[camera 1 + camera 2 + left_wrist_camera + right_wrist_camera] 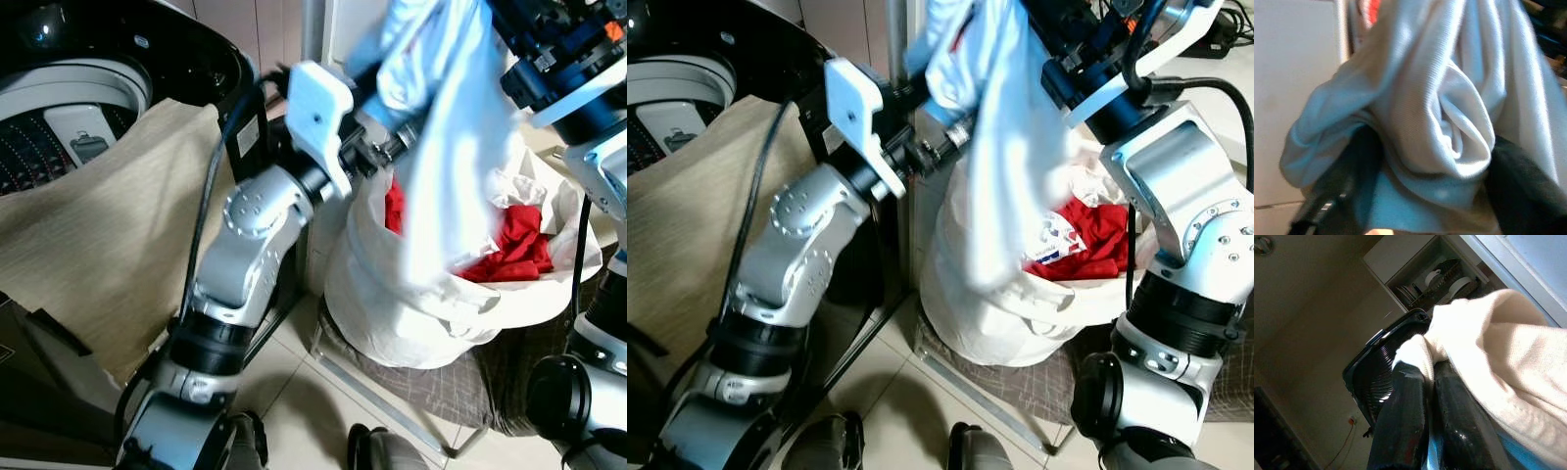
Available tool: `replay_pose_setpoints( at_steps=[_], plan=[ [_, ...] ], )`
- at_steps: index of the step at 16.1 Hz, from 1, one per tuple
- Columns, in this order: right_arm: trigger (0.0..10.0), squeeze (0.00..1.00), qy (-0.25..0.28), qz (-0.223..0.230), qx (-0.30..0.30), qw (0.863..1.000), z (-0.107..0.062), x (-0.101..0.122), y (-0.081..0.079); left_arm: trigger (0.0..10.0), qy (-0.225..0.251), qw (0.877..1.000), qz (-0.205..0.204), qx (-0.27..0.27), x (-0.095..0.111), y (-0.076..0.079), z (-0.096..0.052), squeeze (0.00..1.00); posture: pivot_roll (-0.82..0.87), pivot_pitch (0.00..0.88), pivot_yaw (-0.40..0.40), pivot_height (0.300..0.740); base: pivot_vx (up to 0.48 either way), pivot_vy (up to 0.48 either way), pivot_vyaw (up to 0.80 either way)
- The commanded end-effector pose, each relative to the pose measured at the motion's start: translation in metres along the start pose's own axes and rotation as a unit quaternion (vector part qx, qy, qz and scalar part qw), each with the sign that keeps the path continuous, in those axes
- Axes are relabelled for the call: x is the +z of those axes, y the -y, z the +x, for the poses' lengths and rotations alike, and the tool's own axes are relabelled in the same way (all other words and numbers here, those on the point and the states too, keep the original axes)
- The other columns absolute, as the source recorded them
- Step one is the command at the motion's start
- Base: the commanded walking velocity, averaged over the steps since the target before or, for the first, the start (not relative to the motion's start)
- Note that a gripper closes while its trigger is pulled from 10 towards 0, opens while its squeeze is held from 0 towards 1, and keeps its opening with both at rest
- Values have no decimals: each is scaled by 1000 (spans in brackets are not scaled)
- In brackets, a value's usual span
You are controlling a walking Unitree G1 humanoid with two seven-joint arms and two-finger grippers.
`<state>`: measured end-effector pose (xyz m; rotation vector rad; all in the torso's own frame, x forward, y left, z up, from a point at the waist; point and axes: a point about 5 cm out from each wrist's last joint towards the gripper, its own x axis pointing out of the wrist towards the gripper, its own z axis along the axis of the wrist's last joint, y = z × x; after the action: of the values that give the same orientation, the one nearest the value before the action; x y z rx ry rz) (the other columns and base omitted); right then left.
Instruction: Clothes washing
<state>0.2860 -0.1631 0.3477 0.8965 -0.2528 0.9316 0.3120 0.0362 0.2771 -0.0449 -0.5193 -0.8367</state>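
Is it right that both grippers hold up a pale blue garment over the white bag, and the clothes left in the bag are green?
Not quite. The clothes left in the bag are red, not green, as the left eye view shows. The rest holds: the left gripper and right gripper hold the pale blue garment above it.

The left arm (240, 245) rises from the lower left, bent at the elbow, its forearm angled up and rightward to a white wrist block (318, 113). The left gripper (1425, 186) has its black fingers (1525, 181) spread on either side of a bunch of pale blue garment (1449, 107). The right arm (1185, 225) reaches up at the right, wrist raised high. The right gripper (1427, 377) has its two black fingers pressed together, pinching a fold of that garment.
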Motion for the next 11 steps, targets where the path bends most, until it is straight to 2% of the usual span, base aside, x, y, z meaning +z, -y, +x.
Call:
replay_pose_setpoints(
  at_steps=[1,11],
  plan=[
    [0,0,3,-4,10,1000,-1,0,-6,0,11,1000,2,-4,5,2,3,0,-73,81,-25,740,0,0,0],
    [0,0,-5,-3,8,1000,-1,-4,-6,0,31,999,-16,8,9,2,5,0,-73,79,-27,740,0,0,0]
  ],
)
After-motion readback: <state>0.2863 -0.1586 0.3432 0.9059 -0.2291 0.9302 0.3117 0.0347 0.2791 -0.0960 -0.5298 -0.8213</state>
